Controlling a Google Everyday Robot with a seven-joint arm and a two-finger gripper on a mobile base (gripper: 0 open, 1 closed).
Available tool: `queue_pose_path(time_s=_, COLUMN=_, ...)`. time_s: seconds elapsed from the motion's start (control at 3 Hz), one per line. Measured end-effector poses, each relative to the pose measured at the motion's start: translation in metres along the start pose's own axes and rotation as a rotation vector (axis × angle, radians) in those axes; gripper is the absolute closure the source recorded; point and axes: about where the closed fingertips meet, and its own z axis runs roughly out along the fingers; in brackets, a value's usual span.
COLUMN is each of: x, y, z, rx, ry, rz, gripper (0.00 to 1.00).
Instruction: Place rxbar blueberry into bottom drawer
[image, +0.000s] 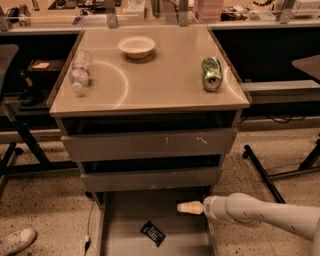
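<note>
Camera view shows us one rxbar blueberry (153, 233) lying flat in the bottom drawer (129, 210). The gripper (186, 207) hangs near it, empty; how open, we cannot tell.

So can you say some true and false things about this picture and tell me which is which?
1. The rxbar blueberry lies on the floor of the bottom drawer. True.
2. The gripper is holding the bar. False: it is over the drawer, apart from the bar, up and to the right of it in the picture.
3. The green can stands upright. False: it lies on its side on the tabletop.
4. The bowl sits on the tabletop. True.
</note>
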Motion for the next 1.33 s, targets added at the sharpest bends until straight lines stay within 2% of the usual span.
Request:
queue_pose_path(time_s=0.33, x=0.000, y=0.000, z=0.000, rx=0.000, ry=0.000, rz=-0.001, gripper=0.00)
queue_pose_path(time_s=0.67, x=-0.012, y=-0.024, z=-0.011, rx=0.064, ry=-0.033, rz=-0.003, gripper=0.00)
queue_pose_path(time_s=1.0, x=-0.017, y=-0.091, z=-0.080, rx=0.249, ry=-0.121, rz=0.118, gripper=0.00)
queue_pose_path(time_s=1.33, x=-0.015, y=-0.146, z=-0.190, rx=0.474, ry=-0.261, rz=0.243, gripper=0.00)
